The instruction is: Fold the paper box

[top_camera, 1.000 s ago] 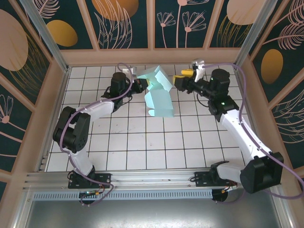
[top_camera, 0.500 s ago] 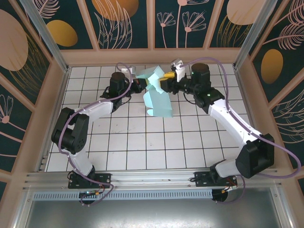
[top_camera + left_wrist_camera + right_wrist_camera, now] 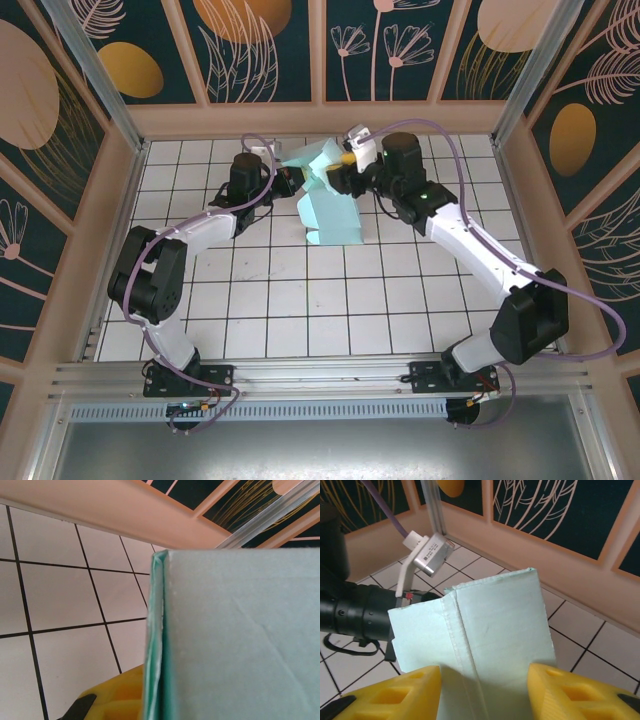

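Paper box (image 3: 330, 208): pale mint card, partly folded. It sits at the far middle of the tiled bench (image 3: 300, 310), near the back wall (image 3: 320, 118). A broad panel faces the near side, and creased flaps rise at the far end. Cannot tell whether the lower edge rests on the tiles.

Left wrist view: a flat panel of the box (image 3: 240, 640) fills the right side, its doubled folded edge running upright down the middle. One yellow finger (image 3: 117, 700) sits at the foot of that edge, against the card.

Left pincer (image 3: 293, 181): closed, gripping the box at its left far edge. The arm reaches in from the left.

Right wrist view: the box (image 3: 495, 630) shows two panels meeting at a vertical crease, the top edge slanting. The card runs down between the two yellow fingers (image 3: 395, 695).

Right pincer (image 3: 485, 680): jaws apart, one on each side of the card. Cannot tell whether the pads press it. In the top view it (image 3: 342, 165) is at the box's upper right flaps, opposite the left pincer, with the card between them.

Behind the box in the right wrist view: the left arm's black wrist (image 3: 350, 615) and its silver camera (image 3: 431, 554).
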Action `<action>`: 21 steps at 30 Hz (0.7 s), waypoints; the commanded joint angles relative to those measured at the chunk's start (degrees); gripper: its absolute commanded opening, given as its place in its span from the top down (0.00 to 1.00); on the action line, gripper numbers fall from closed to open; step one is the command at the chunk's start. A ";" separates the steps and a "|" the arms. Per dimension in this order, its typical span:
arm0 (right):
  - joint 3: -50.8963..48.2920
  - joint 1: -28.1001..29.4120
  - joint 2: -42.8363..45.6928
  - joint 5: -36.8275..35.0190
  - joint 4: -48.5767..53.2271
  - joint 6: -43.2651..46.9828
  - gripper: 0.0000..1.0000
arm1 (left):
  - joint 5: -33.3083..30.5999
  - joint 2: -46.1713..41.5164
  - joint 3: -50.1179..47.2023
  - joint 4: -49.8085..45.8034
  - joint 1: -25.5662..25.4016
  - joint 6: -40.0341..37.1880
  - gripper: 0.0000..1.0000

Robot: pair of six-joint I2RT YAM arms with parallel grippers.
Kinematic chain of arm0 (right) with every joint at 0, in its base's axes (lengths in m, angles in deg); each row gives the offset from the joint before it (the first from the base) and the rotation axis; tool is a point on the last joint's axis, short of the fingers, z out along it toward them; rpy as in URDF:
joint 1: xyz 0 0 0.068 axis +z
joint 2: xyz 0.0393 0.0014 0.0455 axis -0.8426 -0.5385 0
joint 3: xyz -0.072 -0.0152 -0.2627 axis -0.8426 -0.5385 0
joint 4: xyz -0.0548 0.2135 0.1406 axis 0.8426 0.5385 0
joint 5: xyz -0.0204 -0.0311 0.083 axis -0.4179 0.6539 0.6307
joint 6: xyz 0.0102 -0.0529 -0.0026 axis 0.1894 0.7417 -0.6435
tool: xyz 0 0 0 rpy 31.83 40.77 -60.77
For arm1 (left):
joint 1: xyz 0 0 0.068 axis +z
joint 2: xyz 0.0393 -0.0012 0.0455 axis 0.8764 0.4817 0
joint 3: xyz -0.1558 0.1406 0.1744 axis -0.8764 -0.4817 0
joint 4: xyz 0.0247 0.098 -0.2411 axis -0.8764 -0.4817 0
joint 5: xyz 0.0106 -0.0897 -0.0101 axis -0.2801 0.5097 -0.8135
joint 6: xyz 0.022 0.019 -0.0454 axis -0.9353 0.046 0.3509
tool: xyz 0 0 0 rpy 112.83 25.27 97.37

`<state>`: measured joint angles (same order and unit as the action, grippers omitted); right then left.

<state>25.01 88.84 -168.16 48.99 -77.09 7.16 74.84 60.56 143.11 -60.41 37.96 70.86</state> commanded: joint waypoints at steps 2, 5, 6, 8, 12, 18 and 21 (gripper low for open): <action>1.23 2.15 -1.66 -7.99 2.07 2.05 0.54 | 3.37 -2.21 0.68 3.13 -1.01 -1.35 1.00; 1.21 3.27 -1.68 -12.46 1.39 3.19 0.59 | 3.38 -2.26 0.62 3.18 -1.01 -1.35 1.00; 1.29 3.70 -1.76 -13.67 1.31 3.64 0.60 | 3.36 -2.35 0.61 3.21 -1.01 -1.28 1.00; 1.40 4.50 -2.18 -16.22 1.31 4.51 0.62 | 3.36 -2.49 0.61 3.20 -1.01 -1.28 1.00; 2.19 6.63 -3.73 -23.47 1.41 6.83 0.64 | 3.53 -2.63 0.66 3.21 -1.01 -1.22 1.00; 2.81 9.38 -5.73 -34.10 -0.63 9.71 0.74 | 3.42 -3.01 0.52 2.85 -0.97 -1.29 1.00; 3.19 10.36 -6.81 -38.44 -1.26 11.16 0.81 | 3.36 -3.36 0.35 2.85 -1.01 -1.41 1.00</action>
<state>27.09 97.86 -172.42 16.42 -78.19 16.44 73.77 60.56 142.98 -62.40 37.98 70.71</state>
